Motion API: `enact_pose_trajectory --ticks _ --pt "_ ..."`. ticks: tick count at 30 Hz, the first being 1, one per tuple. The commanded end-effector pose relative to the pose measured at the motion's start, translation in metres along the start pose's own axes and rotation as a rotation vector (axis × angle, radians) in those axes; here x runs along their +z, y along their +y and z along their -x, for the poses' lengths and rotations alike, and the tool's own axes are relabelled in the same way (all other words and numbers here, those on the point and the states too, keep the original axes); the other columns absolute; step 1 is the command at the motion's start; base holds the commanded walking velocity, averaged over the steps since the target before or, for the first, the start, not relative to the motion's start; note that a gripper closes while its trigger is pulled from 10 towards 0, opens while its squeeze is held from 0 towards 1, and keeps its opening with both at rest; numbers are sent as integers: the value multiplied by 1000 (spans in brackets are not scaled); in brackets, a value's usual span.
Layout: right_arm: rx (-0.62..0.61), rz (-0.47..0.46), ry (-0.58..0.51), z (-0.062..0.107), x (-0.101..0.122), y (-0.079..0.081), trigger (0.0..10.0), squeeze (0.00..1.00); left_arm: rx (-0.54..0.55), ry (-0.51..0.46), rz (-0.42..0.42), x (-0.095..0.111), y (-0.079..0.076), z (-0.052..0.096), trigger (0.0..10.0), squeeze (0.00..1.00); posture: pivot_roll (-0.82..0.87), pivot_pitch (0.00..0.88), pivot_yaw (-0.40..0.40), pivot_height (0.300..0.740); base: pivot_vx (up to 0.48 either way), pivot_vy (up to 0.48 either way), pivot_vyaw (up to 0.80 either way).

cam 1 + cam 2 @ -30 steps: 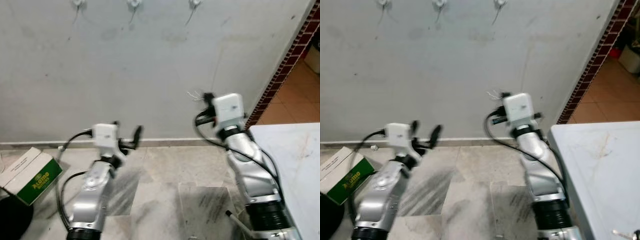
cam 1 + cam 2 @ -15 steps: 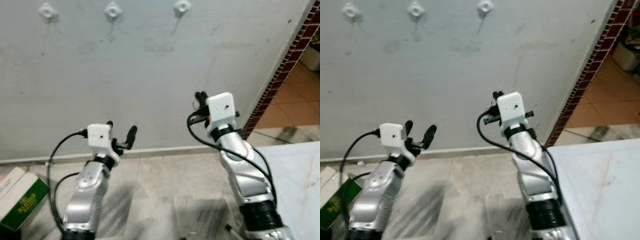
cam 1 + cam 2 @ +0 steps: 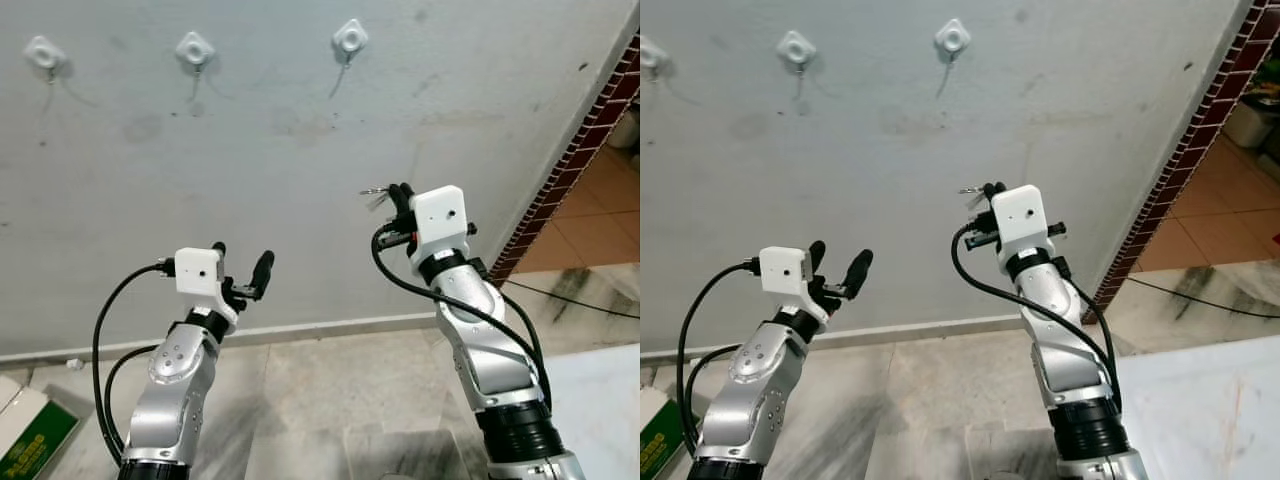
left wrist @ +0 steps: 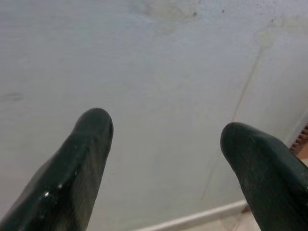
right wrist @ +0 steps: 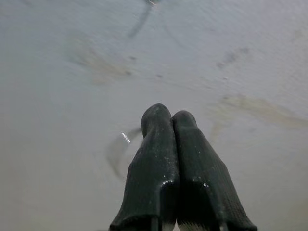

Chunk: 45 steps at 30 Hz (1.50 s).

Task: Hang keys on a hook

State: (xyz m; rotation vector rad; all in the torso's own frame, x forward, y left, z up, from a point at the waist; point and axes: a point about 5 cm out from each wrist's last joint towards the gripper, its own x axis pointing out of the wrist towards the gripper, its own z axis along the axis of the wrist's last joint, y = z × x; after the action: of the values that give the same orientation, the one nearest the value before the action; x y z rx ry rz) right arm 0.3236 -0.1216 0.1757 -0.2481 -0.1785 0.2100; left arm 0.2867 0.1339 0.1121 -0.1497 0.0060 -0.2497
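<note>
Right claw (image 3: 399, 197) is raised toward the wall (image 3: 300, 200), fingers pressed together on the keys (image 3: 375, 194) (thin metal glint at the tips). Left claw (image 3: 240, 268) is lower – fingers spread, empty. Beyond, three white hooks – nearest hook (image 3: 349, 38) well above the keys.
</note>
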Motion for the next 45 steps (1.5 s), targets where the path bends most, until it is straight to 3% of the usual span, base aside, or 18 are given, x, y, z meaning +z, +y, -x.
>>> enact_pose_trajectory --ticks 1,19,29,45 --pt "-6 -1 -19 -2 5 -1 10000 0 16 -5 -22 2 3 1 10000 0 -36 81 21 740 0 0 0" --pt "23 11 -47 -4 10 4 10000 0 21 -5 -32 3 2 0 10000 0 -33 84 15 740 0 0 0" --pt "25 20 -61 -10 14 2 10000 0 28 -7 -28 3 3 -1 10000 0 -32 94 11 740 0 0 651" --pt "7 19 -55 0 11 -3 10000 0 -20 -22 -4 5 -2 1 10000 0 -39 86 17 740 0 0 0"
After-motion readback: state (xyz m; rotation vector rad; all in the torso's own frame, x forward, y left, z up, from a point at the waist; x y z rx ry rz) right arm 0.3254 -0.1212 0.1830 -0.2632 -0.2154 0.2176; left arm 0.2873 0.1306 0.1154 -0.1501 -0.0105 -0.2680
